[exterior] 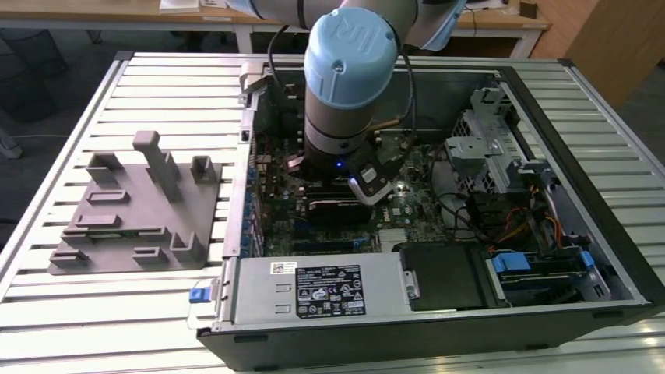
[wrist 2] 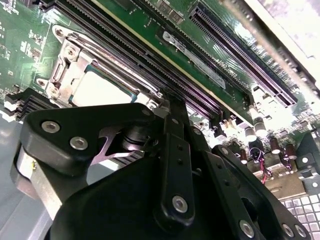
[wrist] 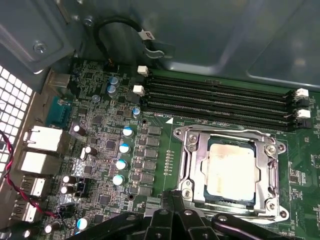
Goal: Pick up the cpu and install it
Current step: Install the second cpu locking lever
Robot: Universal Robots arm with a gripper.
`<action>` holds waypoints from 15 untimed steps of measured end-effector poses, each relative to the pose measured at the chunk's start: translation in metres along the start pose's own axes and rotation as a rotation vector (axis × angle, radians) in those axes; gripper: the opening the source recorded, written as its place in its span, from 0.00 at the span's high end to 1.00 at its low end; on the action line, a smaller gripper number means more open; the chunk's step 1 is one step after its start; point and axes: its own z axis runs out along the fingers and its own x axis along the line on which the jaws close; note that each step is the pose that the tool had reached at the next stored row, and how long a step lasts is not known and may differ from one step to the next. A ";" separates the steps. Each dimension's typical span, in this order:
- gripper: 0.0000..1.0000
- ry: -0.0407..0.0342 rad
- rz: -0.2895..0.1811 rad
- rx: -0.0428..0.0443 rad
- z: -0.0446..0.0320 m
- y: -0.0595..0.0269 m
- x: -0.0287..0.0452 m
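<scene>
The cpu (wrist: 231,171) lies flat in its socket frame (wrist: 227,137) on the green board (wrist: 107,150); the placing step looks done, I think; the hand (wrist: 172,212) hangs just beside it; it is fully shut; the exterior view adds the grey fixture (exterior: 135,206) on the desk (exterior: 104,312)

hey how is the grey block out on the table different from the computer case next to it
The grey block is one plain matte colour, while the computer case is dark outside and full of mixed parts: a green board, cables, blue clips. The block is the smaller of the two and has upright posts; the case is a big open box with walls. The arm reaches into the case, not the block. Both rest on the slatted table.
</scene>
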 end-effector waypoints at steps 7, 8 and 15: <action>0.89 0.0000 0.000 0.0023 -0.0060 0.0021 0.0000; 0.89 0.0001 0.000 0.0025 -0.0077 0.0026 0.0000; 0.89 0.0000 0.000 0.0014 -0.0091 0.0031 0.0001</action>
